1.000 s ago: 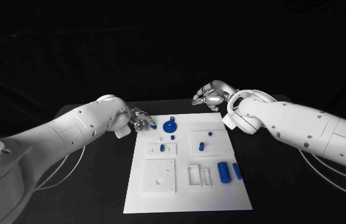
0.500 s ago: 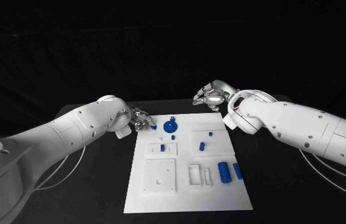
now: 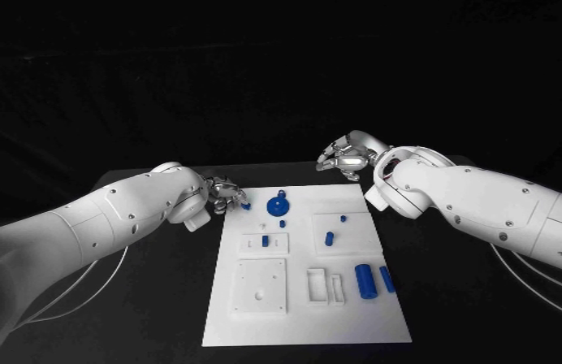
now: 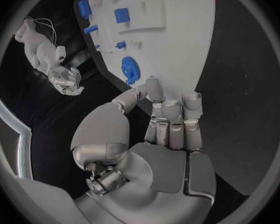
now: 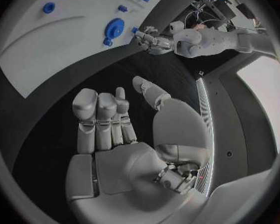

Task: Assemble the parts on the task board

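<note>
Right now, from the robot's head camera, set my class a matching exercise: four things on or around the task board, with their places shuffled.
Things:
1 blue gear
2 large blue cylinder
3 left hand
4 right hand

Places:
A near right part of the task board
B at the board's far left corner
C over the black table, beyond the board's far edge
D far part of the board, near its middle

Pairs: 1-D, 2-A, 3-B, 4-C
</note>
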